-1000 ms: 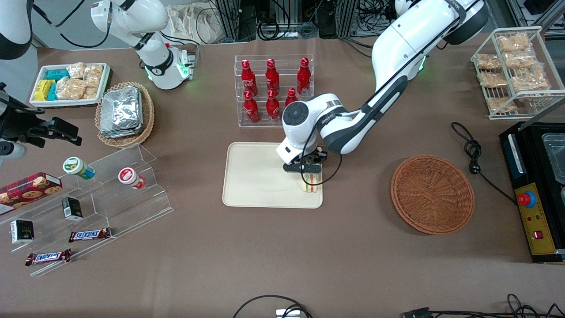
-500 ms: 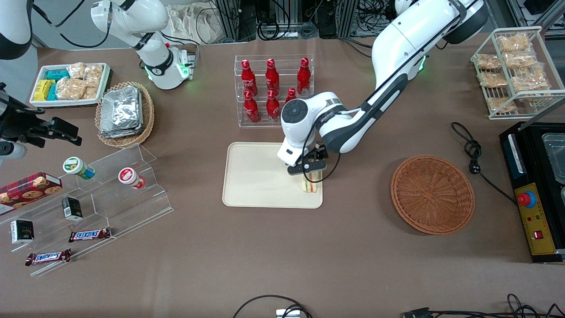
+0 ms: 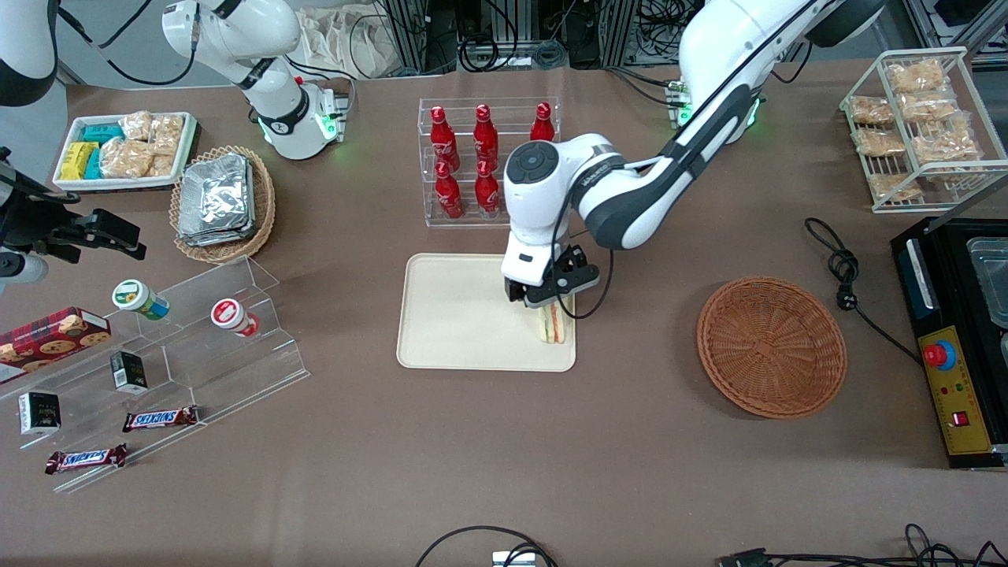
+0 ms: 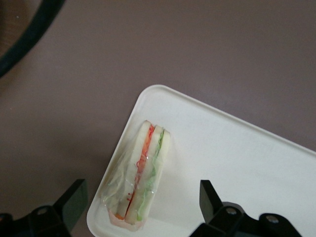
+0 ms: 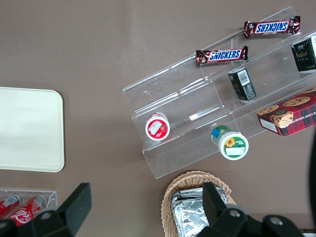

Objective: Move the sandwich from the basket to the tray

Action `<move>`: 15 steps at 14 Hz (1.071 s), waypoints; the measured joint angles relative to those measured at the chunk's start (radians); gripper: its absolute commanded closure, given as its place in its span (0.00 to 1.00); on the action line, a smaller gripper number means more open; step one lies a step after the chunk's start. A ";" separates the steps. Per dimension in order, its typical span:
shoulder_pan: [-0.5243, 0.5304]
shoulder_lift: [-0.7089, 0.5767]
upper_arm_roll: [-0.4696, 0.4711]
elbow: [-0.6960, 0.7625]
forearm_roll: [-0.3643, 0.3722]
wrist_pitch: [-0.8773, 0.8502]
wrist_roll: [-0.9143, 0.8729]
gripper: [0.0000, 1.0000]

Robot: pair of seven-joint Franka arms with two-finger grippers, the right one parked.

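Observation:
The sandwich [image 3: 554, 325], a wrapped wedge with orange, green and white filling, stands on edge on the cream tray [image 3: 457, 315], at the tray corner nearest the front camera and toward the working arm's end. It also shows in the left wrist view [image 4: 140, 177] on the tray's corner [image 4: 237, 158]. My left gripper [image 3: 549, 298] hangs just above the sandwich, open and empty; its fingers [image 4: 74, 200] stand wide on either side without touching it. The round orange-brown basket [image 3: 772, 346] lies empty, toward the working arm's end.
A clear rack of red bottles [image 3: 488, 161] stands beside the tray, farther from the front camera. A stepped acrylic shelf with snacks [image 3: 157, 354], a paler wicker basket of foil packs [image 3: 222, 203] and a white snack tray [image 3: 126, 150] lie toward the parked arm's end. A wire rack [image 3: 917, 130] and a black machine [image 3: 957, 339] stand past the basket.
My left gripper has let go of the sandwich and risen above it, its fingers now apart. The sandwich stays standing on the tray.

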 measured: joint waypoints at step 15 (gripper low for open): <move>0.367 -0.332 0.073 0.036 -0.416 -0.326 0.763 0.00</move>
